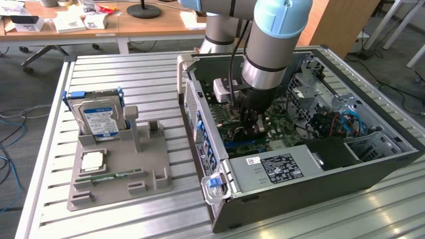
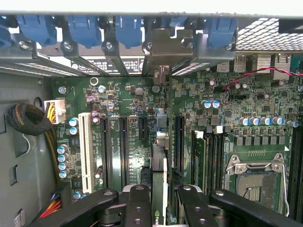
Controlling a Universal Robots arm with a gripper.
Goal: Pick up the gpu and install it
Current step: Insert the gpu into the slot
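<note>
Inside the open computer case [image 1: 299,186], the gpu [image 2: 160,158] is seen edge-on, a thin card standing over the motherboard [image 2: 132,101]. Its near end is hidden between the fingers, and whether it sits in a slot is unclear. The arm [image 1: 269,64] reaches straight down, and the hand [image 2: 161,205] is partly closed, clamping the card.
</note>
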